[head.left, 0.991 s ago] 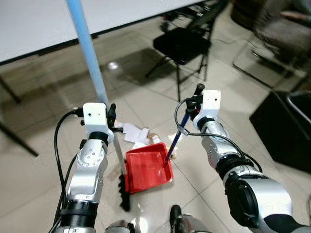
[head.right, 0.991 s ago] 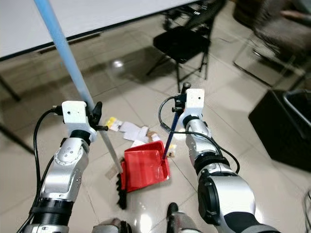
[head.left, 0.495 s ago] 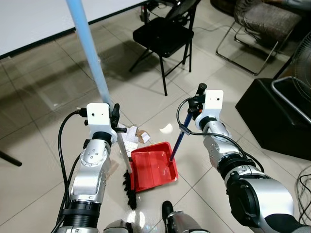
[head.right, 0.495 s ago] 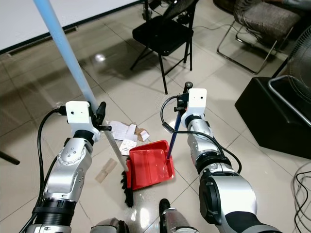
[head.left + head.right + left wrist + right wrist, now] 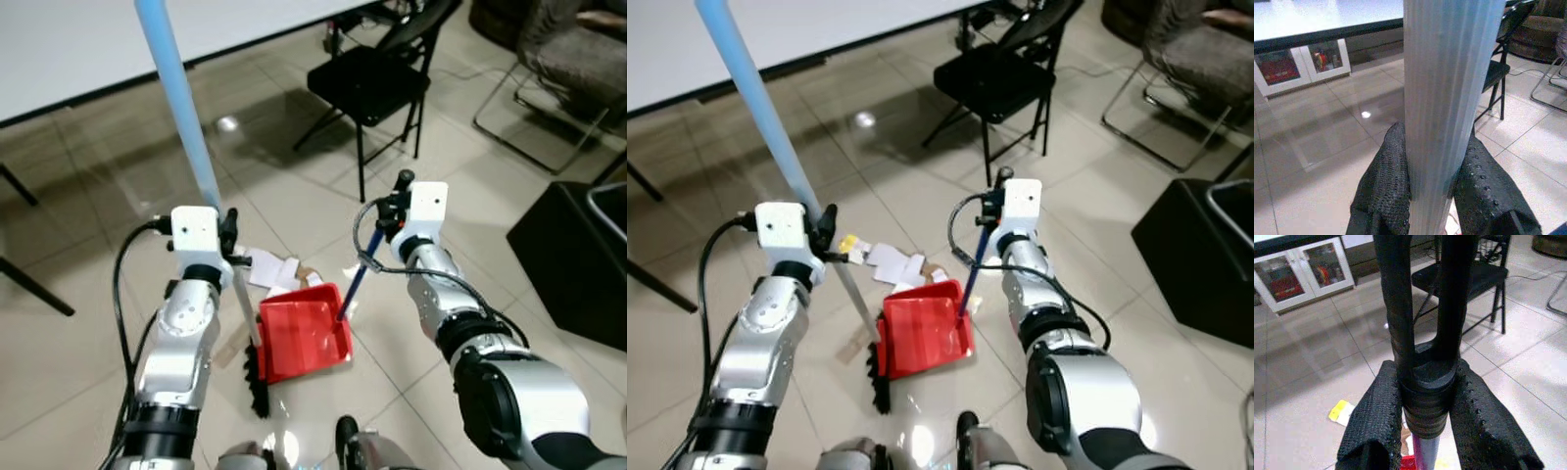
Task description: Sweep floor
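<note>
Left eye view: my left gripper (image 5: pixel 227 235) sits at about 9 o'clock from frame centre, clamped on the broom handle (image 5: pixel 174 96), a pale blue pole that runs up to 11 o'clock and out of the top edge. Below the grip the shaft turns grey and drops to the black broom head (image 5: pixel 255 377) on the tile floor (image 5: pixel 88 323), at roughly 7 o'clock. Left wrist view confirms it: both fingers (image 5: pixel 1382 186) are pressed against the pole (image 5: pixel 1447 98) on either side, no gap.

My right gripper (image 5: pixel 397 201) is at about 3 o'clock from centre, closed on the top of the dustpan handle (image 5: pixel 355 284), a dark blue stick angled down toward 7 o'clock into the red dustpan (image 5: pixel 302 338). Right wrist view shows the fingers (image 5: pixel 1374 421) squeezing the black grip of the handle (image 5: pixel 1425 382) from both sides.

Dustpan lies flat on the floor between my two arms, just at 3 o'clock of the broom head, touching or nearly touching it; can't tell which. Litter (image 5: pixel 274 269), white paper scraps and a bit of brown card, lies on the tiles at 12 o'clock of the dustpan's open edge. A yellow scrap (image 5: pixel 850 245) lies beside my left gripper.

Black folding chair (image 5: pixel 377 83) stands at 1 o'clock. Black box (image 5: pixel 578 264) sits at 3 o'clock near the frame edge.
</note>
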### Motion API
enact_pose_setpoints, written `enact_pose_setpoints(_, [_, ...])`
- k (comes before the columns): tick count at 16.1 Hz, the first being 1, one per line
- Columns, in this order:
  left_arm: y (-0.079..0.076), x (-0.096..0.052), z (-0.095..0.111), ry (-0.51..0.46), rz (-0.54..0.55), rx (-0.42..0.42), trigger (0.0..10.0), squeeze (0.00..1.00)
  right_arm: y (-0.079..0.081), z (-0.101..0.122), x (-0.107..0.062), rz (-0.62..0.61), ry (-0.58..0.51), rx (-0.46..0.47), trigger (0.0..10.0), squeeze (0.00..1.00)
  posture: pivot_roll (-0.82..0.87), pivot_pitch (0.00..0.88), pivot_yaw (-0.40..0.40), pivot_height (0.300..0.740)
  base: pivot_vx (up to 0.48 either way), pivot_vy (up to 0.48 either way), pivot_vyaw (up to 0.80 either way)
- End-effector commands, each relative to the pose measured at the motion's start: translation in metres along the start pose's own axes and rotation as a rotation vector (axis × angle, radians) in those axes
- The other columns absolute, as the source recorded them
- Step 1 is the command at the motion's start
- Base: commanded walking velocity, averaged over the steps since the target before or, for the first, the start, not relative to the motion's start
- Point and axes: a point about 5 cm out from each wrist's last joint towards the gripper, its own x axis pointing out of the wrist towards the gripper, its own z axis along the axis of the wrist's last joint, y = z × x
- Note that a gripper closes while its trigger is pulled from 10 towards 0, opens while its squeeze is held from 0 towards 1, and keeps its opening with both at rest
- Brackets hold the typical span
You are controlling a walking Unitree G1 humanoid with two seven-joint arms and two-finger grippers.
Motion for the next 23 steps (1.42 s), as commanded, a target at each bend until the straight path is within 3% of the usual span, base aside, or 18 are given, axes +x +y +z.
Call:
enact_pose_setpoints(1, [-0.0086,0.0010,0.0099,-0.042,-0.030,-0.020,10.0,0.00,-0.0030,0.0092,0.0022,-0.012,-0.039,0.020,10.0,0.00,0.09,0.147,0.006,0.740,0.000,0.000,-0.80])
enact_pose_setpoints(8, [-0.0086,0.0008,0.0100,-0.042,-0.031,-0.016,10.0,0.00,-0.0012,0.0081,0.0021,-0.005,-0.035,0.015,10.0,0.00,0.09,0.147,0.004,0.740,0.000,0.000,-0.80])
enact_pose_setpoints(23, [-0.0082,0.0014,0.0110,-0.044,-0.032,-0.014,10.0,0.00,-0.0023,0.0072,0.0012,-0.008,-0.040,0.021,10.0,0.00,0.09,0.148,0.010,0.740,0.000,0.000,0.00])
